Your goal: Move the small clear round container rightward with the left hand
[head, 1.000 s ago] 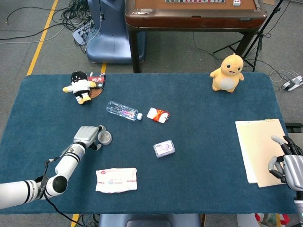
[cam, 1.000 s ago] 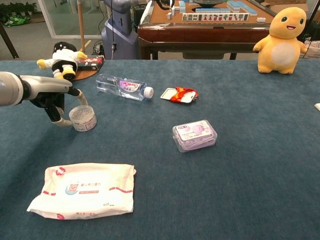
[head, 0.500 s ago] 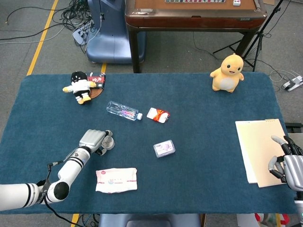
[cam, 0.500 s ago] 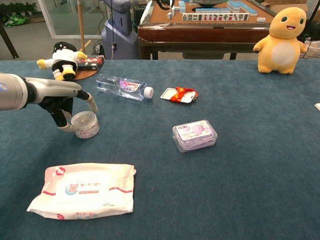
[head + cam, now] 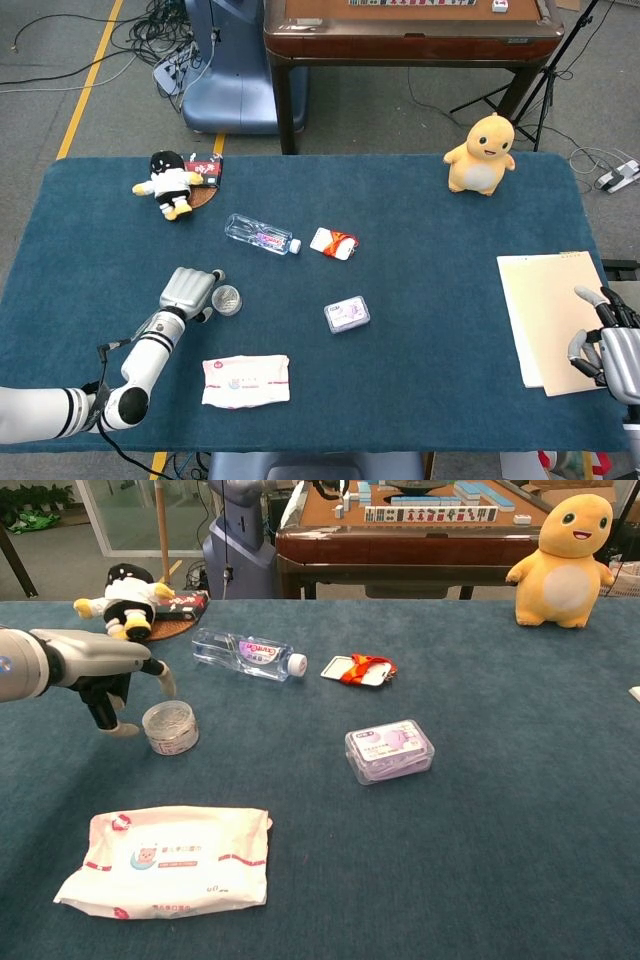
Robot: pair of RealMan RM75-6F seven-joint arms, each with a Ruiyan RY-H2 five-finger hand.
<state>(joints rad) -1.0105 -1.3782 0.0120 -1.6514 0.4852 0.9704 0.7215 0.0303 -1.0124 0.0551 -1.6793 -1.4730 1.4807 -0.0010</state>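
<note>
Chest view, left hand (image 5: 105, 685) beside clear container (image 5: 169, 727) (labels unreadable)

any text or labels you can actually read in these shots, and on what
None can be read with confidence.
Water bottle: purple label, print too blurred.
Wet wipes pack: faint characters and a cartoon, too small.
Small clear box: purple label, illegible.
Red and white packet: no readable print.

Two plush toys (image 5: 170, 183) (image 5: 481, 155), one bottle (image 5: 261, 234), one round container (image 5: 227, 299), one wipes pack (image 5: 246, 379), one small box (image 5: 347, 314)
</note>
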